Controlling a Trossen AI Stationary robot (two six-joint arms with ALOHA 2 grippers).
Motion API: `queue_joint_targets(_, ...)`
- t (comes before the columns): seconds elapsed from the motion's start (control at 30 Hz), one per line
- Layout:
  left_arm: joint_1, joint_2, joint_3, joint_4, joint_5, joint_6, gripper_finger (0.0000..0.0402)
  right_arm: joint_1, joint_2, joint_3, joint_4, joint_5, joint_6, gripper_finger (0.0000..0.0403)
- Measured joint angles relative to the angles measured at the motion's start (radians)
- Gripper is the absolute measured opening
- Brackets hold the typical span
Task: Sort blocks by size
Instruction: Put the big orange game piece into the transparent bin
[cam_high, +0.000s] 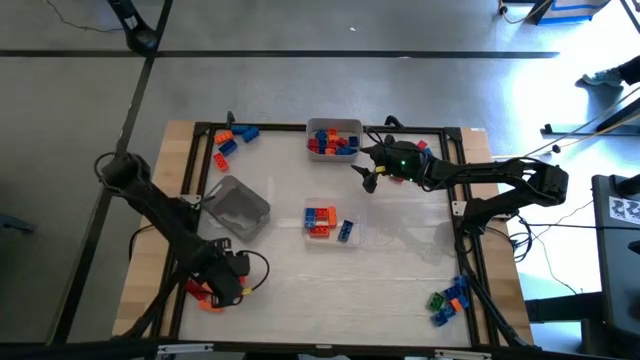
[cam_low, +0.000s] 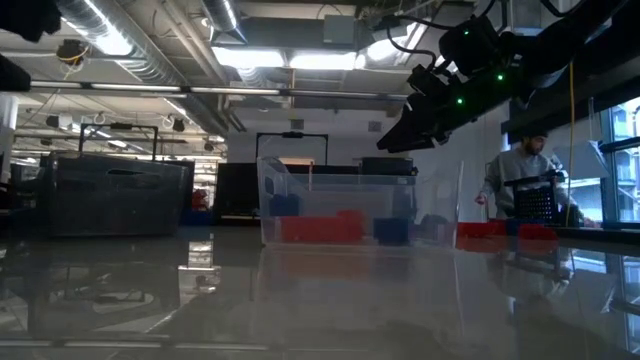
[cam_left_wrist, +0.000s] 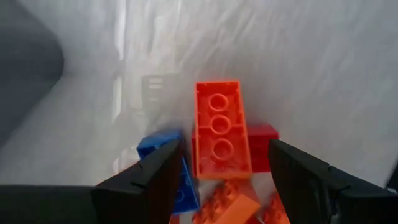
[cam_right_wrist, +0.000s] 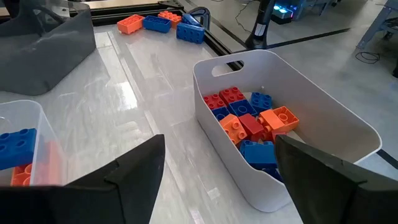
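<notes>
Blocks are split across the table. High view: left gripper (cam_high: 215, 285) hangs open over the red and orange pile (cam_high: 205, 295) at 7 o'clock; right gripper (cam_high: 372, 170) is open and empty beside the white bin (cam_high: 333, 138) at 12; clear tray (cam_high: 328, 222) sits at centre, more blocks at 11 and 5

Low view: right arm high above the clear tray, nothing held

Left wrist view: long orange block (cam_left_wrist: 221, 129) lies between the open fingers (cam_left_wrist: 152, 180), long axis pointing straight away from the wrist. I'd come straight down and close across its short sides, clear of the blue block (cam_left_wrist: 163, 144)

Right wrist view: white bin holds mixed blocks
</notes>
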Motion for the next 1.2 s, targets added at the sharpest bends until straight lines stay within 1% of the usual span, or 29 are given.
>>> queue_joint_targets(0.3, 0.0, 0.077, 0.0, 0.006, 0.005, 0.009, 0.0223, 0.0, 0.0, 0.0, 0.0, 0.0, 0.0, 0.03)
queue_joint_targets(0.5, 0.001, 0.118, -0.001, -0.002, 0.009, 0.062, 0.0223, 0.0, 0.0, 0.0, -0.001, 0.0, 0.0, 0.03)
queue_joint_targets(0.67, 0.003, 0.131, -0.001, 0.0, 0.039, 0.107, 0.0222, 0.0, 0.0, 0.0, -0.009, 0.0, 0.0, 0.03)
queue_joint_targets(0.77, 0.003, 0.131, -0.001, -0.001, 0.041, 0.134, 0.0204, 0.0, 0.0, 0.0, -0.016, 0.0, 0.0, 0.03)
queue_joint_targets(0.97, 0.007, 0.131, -0.001, -0.002, 0.041, 0.194, 0.0125, 0.0, 0.0, 0.0, -0.023, 0.0, 0.0, 0.03)
queue_joint_targets(1.1, 0.023, 0.118, 0.0, -0.022, 0.041, 0.234, 0.0122, 0.0, 0.0, 0.0, -0.023, 0.0, 0.0, 0.03)
queue_joint_targets(1.2, 0.043, 0.086, 0.02, -0.103, 0.03, 0.241, 0.0122, 0.0, 0.0, 0.0, -0.023, 0.0, 0.0, 0.03)
